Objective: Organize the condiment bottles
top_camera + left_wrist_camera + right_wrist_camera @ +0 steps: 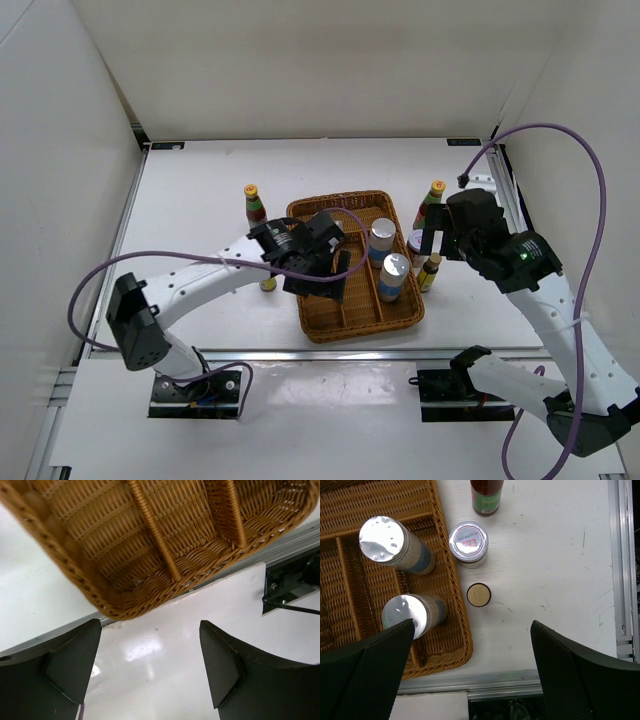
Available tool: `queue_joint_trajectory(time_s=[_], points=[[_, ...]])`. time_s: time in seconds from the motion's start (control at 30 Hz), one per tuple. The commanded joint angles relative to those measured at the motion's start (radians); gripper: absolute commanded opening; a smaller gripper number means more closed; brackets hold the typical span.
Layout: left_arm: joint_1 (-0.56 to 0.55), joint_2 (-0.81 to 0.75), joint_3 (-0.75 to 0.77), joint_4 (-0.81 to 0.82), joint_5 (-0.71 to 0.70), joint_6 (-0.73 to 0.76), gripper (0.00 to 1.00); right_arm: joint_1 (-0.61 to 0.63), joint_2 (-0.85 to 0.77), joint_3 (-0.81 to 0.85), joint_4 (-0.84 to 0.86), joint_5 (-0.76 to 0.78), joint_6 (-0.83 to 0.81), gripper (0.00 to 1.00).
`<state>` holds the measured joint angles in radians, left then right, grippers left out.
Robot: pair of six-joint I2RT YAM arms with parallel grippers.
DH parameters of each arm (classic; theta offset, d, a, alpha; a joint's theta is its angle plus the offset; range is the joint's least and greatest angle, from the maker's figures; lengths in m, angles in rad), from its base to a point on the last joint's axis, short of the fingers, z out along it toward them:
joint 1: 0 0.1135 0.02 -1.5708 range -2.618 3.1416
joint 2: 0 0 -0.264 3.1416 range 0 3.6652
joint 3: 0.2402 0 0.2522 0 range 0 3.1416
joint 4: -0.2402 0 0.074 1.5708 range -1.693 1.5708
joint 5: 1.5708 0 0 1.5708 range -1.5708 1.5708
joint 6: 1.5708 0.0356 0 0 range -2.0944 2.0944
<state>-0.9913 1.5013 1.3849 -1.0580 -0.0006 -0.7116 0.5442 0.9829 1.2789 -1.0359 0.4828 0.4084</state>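
The left gripper (150,652) hangs wide and empty at the wicker tray's (60,555) near corner; the right gripper (472,645), also wide and empty, hovers above a small brown bottle (479,594) and a jar (468,541) just outside the tray's right rim; two silver-topped cylinders (390,540) stand inside it

Robotics laboratory test cell. Evidence: white flat counter (200,195) enclosed by plain white panel walls (60,150) at back and both sides; aluminium extrusion rails (508,190) framing counter edges; two white jointed robot arms (190,285) fixed on black bolted base plates (195,393) at near edge; loose purple cables (545,125) looping beside arms.
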Motion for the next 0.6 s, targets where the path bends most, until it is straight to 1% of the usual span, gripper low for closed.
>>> queue_joint_trajectory(time_s=[0.0,0.07,0.2,0.33,0.37,0.4,0.5,0.53,0.57], points=[[-0.001,0.043,0.046,0.05,0.062,0.003,0.9,-0.001,-0.006,0.011,0.039,-0.009,0.006,1.0],[-0.001,0.091,0.057,0.069,0.074,0.014,0.91,-0.001,-0.006,0.011,0.03,-0.009,0.006,1.0],[-0.001,0.213,0.082,0.107,0.141,0.044,0.91,-0.001,-0.015,0.011,0.02,-0.009,0.006,1.0],[-0.001,0.266,0.092,0.116,0.169,0.064,0.91,-0.001,-0.015,0.011,0.01,0.0,0.006,1.0],[0.009,0.278,0.092,0.116,0.169,0.073,0.89,-0.001,-0.024,0.011,0.01,0.0,0.006,1.0],[0.01,0.278,0.092,0.116,0.192,0.074,0.85,-0.001,-0.024,0.011,0.01,0.01,0.006,1.0],[0.022,0.287,0.056,0.116,0.215,0.074,0.76,-0.001,-0.024,0.011,0.01,0.01,0.006,1.0],[0.034,0.278,0.046,0.116,0.215,0.074,0.76,-0.001,-0.024,0.011,0.01,0.01,0.006,1.0],[0.034,0.278,0.037,0.125,0.215,0.074,0.7,-0.001,-0.024,0.002,0.01,0.01,0.006,1.0]])
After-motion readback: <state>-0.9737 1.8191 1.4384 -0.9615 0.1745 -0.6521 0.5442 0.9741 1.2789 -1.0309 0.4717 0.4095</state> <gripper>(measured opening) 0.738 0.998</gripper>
